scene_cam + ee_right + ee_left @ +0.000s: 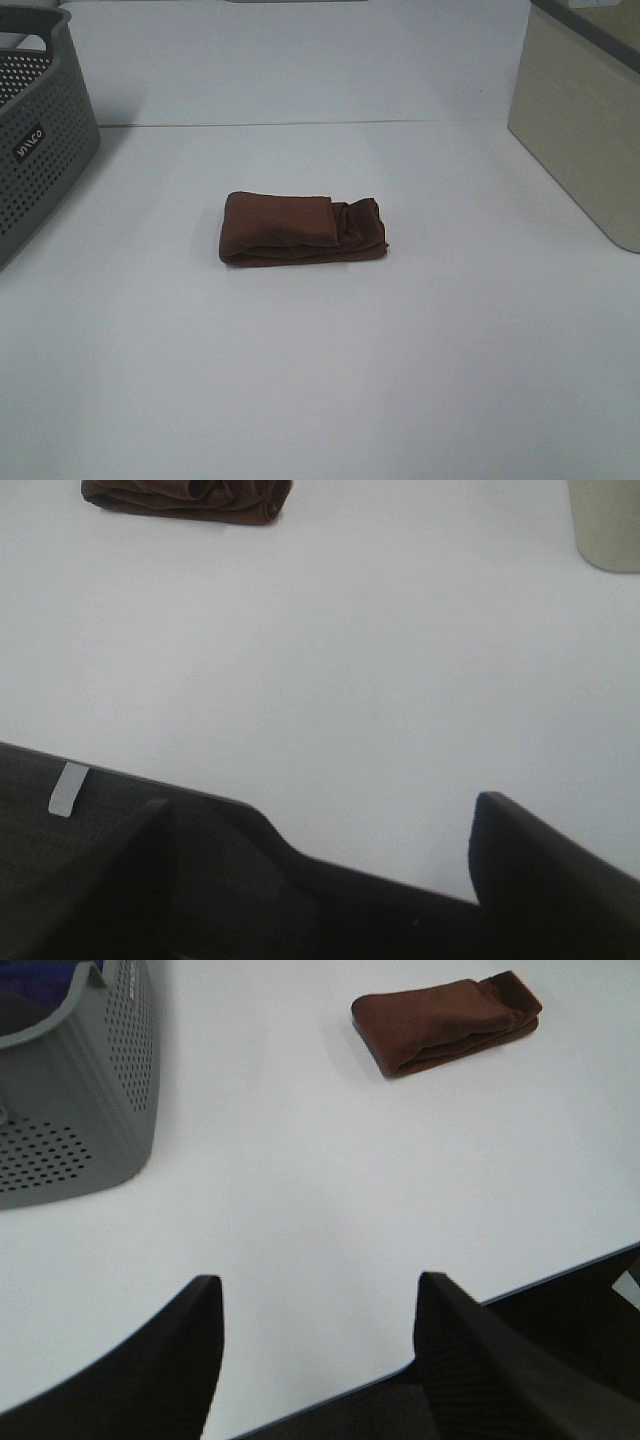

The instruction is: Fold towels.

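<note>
The dark reddish-brown towel (302,229) lies folded into a small thick bundle in the middle of the white table (320,380). It also shows in the left wrist view (447,1021) and in the right wrist view (188,498). Its white tag is hidden. My left gripper (318,1310) is open and empty near the table's front edge, far from the towel. My right gripper (320,825) is open and empty, also back at the front edge. Neither gripper shows in the exterior high view.
A grey perforated basket (35,130) stands at the left edge of the table; it also shows in the left wrist view (75,1090). A beige bin (585,120) stands at the back right, and its corner shows in the right wrist view (605,525).
</note>
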Available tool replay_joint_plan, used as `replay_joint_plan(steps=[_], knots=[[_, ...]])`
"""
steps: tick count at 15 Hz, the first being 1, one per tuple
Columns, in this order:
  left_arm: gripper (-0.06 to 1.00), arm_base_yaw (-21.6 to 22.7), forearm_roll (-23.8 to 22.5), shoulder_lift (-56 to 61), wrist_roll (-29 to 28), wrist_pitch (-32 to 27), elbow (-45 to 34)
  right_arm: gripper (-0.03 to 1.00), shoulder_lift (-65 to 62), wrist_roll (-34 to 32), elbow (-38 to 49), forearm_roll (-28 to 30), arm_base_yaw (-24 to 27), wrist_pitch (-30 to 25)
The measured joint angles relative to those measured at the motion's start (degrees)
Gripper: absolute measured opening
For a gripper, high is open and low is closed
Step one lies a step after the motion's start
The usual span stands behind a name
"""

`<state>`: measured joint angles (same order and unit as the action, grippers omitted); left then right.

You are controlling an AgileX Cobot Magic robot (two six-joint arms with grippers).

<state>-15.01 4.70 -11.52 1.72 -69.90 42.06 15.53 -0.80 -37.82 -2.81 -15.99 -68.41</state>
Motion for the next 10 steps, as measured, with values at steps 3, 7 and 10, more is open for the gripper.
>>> replay_joint_plan(steps=[3,7,10], knots=[[0.55,0.0,2.6,8.9,4.1,0.3,-4.0,0.75,-7.8,1.4,3.4,0.0,0.0,3.3],[0.55,0.0,7.5,10.6,7.3,6.1,-11.3,0.75,-9.3,2.1,8.3,-0.1,0.0,5.8],[0.55,0.0,9.3,10.6,9.1,8.9,-13.1,0.75,-9.3,3.0,8.8,-0.1,0.0,7.0]])
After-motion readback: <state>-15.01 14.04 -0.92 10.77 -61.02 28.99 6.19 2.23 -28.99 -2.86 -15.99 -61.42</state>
